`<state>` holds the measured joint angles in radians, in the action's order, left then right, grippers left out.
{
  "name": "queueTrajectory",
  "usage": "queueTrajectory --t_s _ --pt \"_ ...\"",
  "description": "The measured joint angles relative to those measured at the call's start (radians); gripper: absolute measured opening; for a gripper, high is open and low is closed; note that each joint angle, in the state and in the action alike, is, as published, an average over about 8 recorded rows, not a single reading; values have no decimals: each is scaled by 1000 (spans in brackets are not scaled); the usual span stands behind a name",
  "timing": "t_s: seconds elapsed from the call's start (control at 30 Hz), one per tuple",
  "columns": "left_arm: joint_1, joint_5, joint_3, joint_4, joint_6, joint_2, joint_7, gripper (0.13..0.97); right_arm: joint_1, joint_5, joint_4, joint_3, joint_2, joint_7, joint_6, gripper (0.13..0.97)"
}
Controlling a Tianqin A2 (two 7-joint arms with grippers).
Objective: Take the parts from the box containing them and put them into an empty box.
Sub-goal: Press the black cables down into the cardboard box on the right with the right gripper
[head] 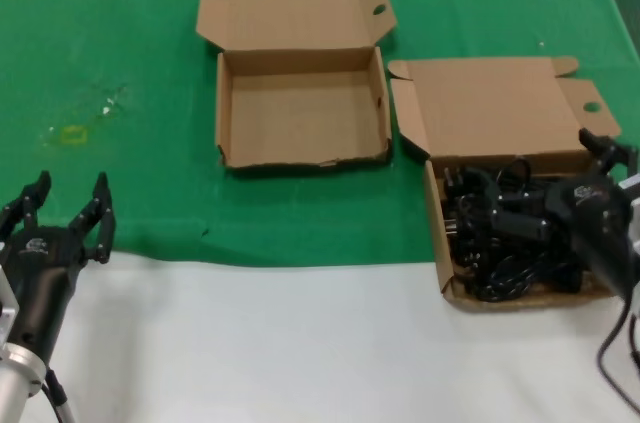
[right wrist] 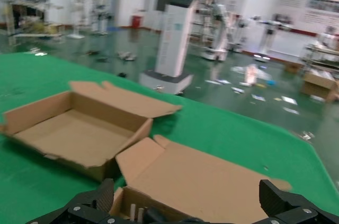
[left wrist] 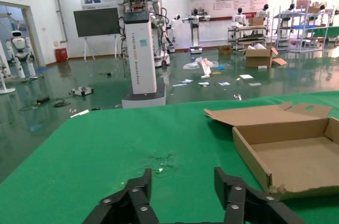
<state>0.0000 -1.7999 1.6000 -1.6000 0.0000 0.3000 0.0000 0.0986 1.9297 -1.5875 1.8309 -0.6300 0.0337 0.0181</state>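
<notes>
Right gripper (head: 560,205), fingers spread wide, sits over the cords (head: 500,243) in the full box (head: 500,123) (right edge of desk). Left gripper (head: 65,211), fingers half open, idles near the front-left corner.

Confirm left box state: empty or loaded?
Empty. The left box shows only bare brown floor, lid open; all cords sit in the right box.

My left pincer (head: 68,213) sits at my near left, low over the surface (head: 300,343), arm running back toward my body. Its fingers (left wrist: 135,195) are half open, tips pointing forward. My right pincer (head: 600,178) is at my far right, forearm angled in from the near right edge, wrist tilted downward. Its two fingers (right wrist: 90,203) stand well apart in the wrist view, splayed wide. Neither pincer grips anything I can see.
</notes>
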Motion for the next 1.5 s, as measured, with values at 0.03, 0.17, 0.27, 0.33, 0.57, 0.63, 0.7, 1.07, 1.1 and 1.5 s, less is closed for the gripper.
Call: queueTrajectory --t_s 0.03,0.17,0.27,0.33,0.57,0.63,0.7,1.07,1.1,1.5 --pt "0 0 0 0 0 0 0 482 8 2 -3 13 -28 9 -11 966" --pt "0 0 0 0 0 0 0 482 48 -8 -12 64 -139 56 -75 966" --pt "0 0 0 0 0 0 0 413 86 -32 -13 99 -217 99 -147 966" --pt "0 0 0 0 0 0 0 366 114 -54 -10 116 -258 123 -202 966" --pt "0 0 0 0 0 0 0 255 238 -136 32 139 -340 143 -418 966" --pt "0 0 0 0 0 0 0 226 280 -158 53 143 -349 129 -487 966" --pt "0 0 0 0 0 0 0 198 324 -174 76 149 -354 105 -562 966" --pt "0 0 0 0 0 0 0 144 556 -265 255 215 -322 -103 -962 966" --pt "0 0 0 0 0 0 0 144 577 -278 276 222 -314 -120 -988 966" --pt "0 0 0 0 0 0 0 144 769 -419 496 280 -197 -279 -1139 966"
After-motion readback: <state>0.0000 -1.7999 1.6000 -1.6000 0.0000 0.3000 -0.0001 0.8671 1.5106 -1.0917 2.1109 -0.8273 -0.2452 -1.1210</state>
